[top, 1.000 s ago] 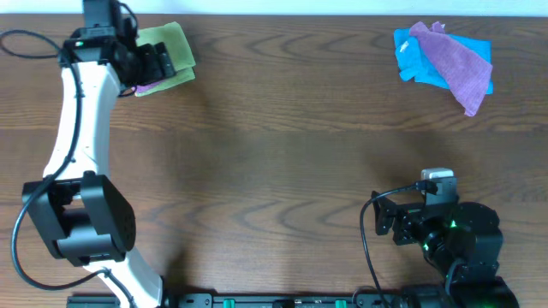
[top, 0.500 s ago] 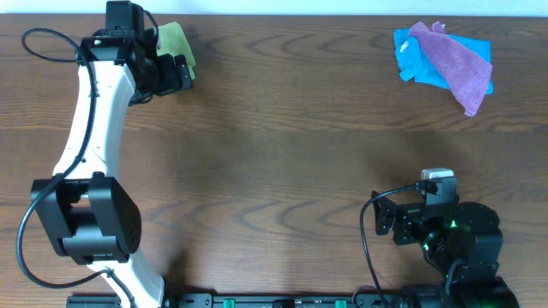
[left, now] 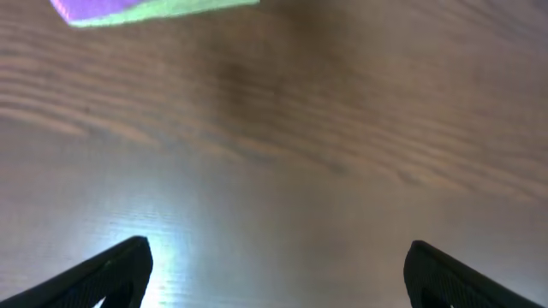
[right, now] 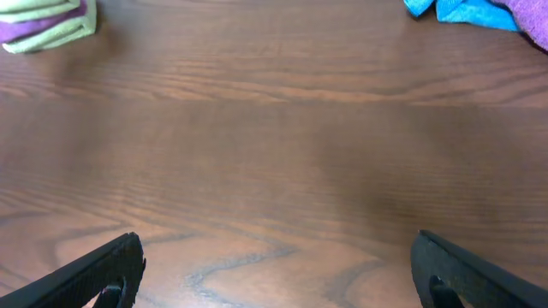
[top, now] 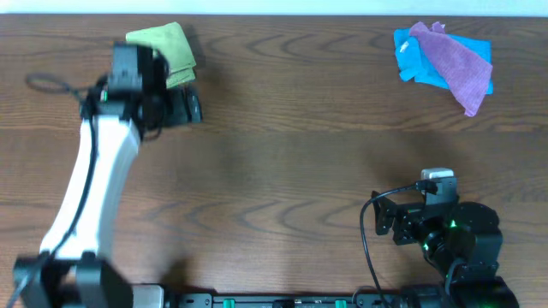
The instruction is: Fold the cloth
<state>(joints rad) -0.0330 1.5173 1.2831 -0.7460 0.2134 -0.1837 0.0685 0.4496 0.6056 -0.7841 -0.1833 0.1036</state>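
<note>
The lime-green cloth (top: 164, 48) lies folded at the far left of the table, with a purple cloth under it that shows as a purple edge in the left wrist view (left: 94, 8). The green edge shows there too (left: 197, 7), and in the right wrist view (right: 43, 10). My left gripper (top: 190, 108) is open and empty, just in front of and right of the cloth, not touching it. My right gripper (top: 383, 221) is open and empty near the front right, far from the cloth.
A bright blue cloth (top: 425, 60) with a purple cloth (top: 458, 62) on top lies at the far right. The left arm (top: 94, 171) stretches along the left side. The wooden table (top: 291, 145) spans between the two piles.
My left gripper has pulled back from over the green cloth toward the front and slightly right, leaving the cloth folded on the table. The right arm has not moved.
</note>
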